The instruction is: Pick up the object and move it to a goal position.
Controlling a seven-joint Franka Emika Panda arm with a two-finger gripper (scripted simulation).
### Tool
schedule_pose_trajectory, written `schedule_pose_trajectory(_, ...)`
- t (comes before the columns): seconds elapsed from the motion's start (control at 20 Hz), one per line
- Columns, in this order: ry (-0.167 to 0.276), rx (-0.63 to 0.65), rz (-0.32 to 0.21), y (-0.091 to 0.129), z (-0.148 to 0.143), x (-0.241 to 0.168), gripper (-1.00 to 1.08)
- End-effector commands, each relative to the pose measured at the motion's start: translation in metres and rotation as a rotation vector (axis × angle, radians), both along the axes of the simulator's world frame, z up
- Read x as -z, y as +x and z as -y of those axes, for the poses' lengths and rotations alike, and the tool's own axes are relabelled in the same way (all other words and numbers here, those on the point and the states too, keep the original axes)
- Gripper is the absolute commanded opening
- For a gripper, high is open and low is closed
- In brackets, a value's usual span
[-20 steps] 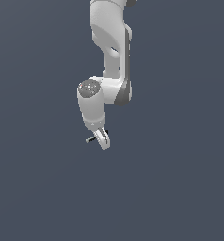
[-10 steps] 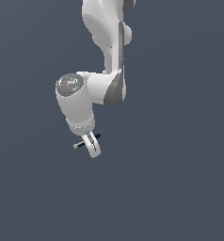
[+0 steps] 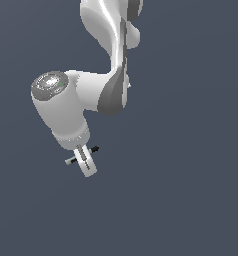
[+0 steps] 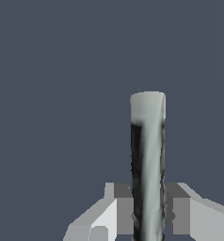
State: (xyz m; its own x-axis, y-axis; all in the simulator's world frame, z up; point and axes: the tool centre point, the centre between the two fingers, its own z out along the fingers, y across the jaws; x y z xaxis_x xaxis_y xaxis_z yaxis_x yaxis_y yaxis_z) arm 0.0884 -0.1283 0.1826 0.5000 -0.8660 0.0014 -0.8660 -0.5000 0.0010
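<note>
Plain slate-grey backdrop: one white arm (image 3: 91, 95), pincer (image 3: 86, 162) pinching a slim grey stick (image 4: 148, 164) crosswise.

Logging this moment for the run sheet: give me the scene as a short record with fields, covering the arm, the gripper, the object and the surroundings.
arm: white Panda arm, reaching down from the top of the exterior view
gripper: gripper shut on the stick
object: slim grey stick with a black tip, crosswise between the fingers
object support: held clear of any surface
surroundings: plain dark grey-blue backdrop
goal marker: none visible
</note>
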Motion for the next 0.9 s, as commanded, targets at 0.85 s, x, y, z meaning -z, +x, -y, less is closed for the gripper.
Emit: schedule_pose_trajectory(0.85, 0.002, 0.000, 0.000, 0.045, 0.025, -0.038, -1.00)
